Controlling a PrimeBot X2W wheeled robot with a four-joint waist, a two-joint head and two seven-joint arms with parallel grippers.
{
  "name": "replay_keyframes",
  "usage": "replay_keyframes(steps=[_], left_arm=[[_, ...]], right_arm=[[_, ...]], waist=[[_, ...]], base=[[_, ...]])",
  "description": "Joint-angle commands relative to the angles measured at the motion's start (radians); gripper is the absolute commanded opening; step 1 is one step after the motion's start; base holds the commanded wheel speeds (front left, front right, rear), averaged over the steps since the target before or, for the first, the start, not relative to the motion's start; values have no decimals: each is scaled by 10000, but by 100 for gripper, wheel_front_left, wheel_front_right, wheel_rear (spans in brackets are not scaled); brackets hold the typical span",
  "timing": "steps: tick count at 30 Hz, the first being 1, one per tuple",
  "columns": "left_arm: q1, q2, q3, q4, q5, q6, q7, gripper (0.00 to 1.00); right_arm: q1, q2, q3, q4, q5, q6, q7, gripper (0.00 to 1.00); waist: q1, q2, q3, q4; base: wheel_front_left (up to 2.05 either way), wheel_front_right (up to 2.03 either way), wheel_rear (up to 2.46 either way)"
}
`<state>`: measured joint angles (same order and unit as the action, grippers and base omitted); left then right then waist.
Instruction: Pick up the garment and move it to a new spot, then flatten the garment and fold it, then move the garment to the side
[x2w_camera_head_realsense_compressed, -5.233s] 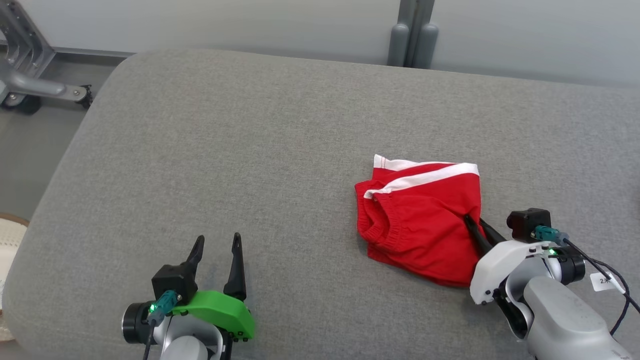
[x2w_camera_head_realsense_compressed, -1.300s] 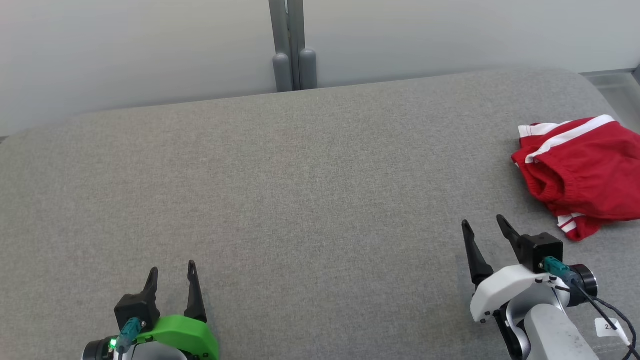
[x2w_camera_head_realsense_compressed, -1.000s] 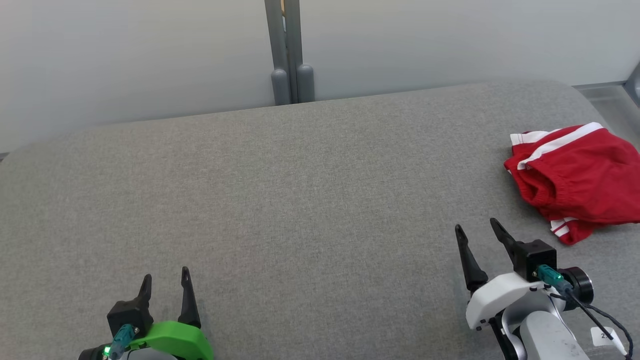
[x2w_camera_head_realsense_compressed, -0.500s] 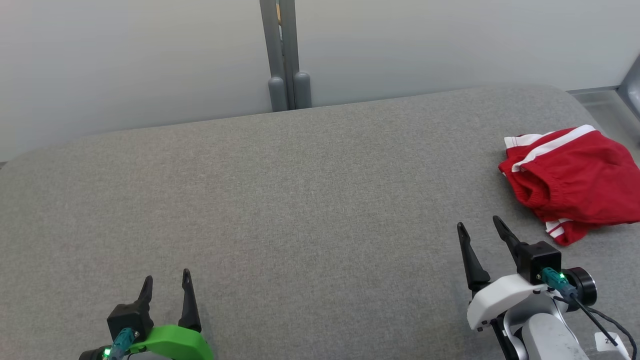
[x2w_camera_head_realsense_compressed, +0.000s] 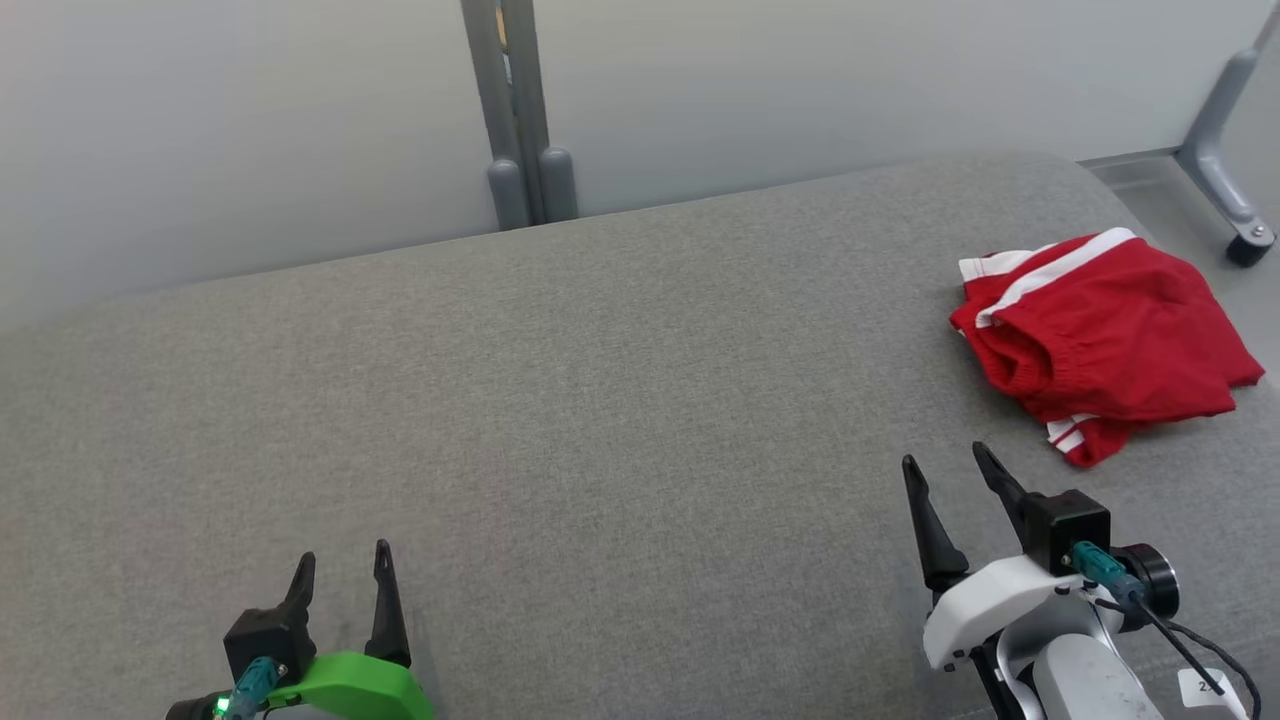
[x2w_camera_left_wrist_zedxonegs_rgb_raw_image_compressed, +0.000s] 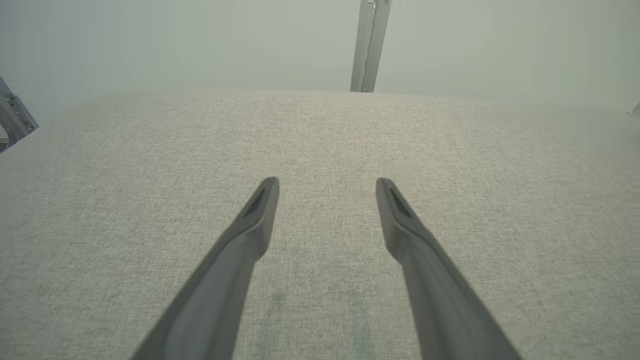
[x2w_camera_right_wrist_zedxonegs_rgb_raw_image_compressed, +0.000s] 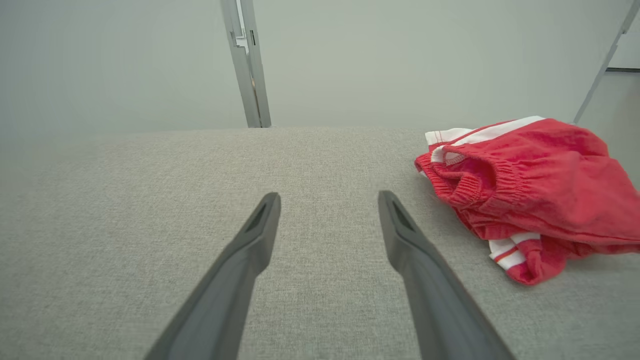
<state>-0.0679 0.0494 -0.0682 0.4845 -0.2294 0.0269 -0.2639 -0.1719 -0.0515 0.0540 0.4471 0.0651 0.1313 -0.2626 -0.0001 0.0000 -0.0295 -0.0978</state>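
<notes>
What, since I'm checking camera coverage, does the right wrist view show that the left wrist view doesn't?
Right wrist, not left: the red garment lying on the grey cushion, apart from the open right fingers, and a slanted grey leg. Left wrist, not right: the open left fingers, a metal bracket at its left edge. Both: the cushion and an upright post.

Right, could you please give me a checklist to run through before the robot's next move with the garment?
1. Left gripper open, empty: ok.
2. Right gripper open, empty: ok.
3. Red fabric shorts with white stripes apart from both grippers: ok.
4. Shorts folded flat: not ok, bunched, striped hem poking out.
5. Shorts wholly on the grey fabric cushion: cannot tell, one corner lies near its edge.
</notes>
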Motion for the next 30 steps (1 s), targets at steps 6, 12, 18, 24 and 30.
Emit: replay_keyframes(steps=[6,12,18,24,30], left_arm=[[-9,40,-25,-29,-34,45,4,100],[-34,40,-66,-8,13,7,4,100],[-61,40,-58,-11,58,-51,4,100],[-58,38,-74,-51,-103,-238,4,100],[82,-49,-4,355,-329,-278,85,0]], right_arm=[[-20,-66,177,213,212,-14,-24,100],[45,-133,402,144,411,-14,-24,100],[57,-206,560,69,654,-14,-24,100],[34,-267,627,115,730,-14,-24,100],[263,-191,545,462,840,2,93,0]], waist=[[1,0,30,-246],[1,0,64,-238],[1,0,82,-227],[1,0,79,-216],[1,0,81,-207]], base=[[0,0,0],[0,0,0],[0,0,0],[0,0,0],[0,0,0]])
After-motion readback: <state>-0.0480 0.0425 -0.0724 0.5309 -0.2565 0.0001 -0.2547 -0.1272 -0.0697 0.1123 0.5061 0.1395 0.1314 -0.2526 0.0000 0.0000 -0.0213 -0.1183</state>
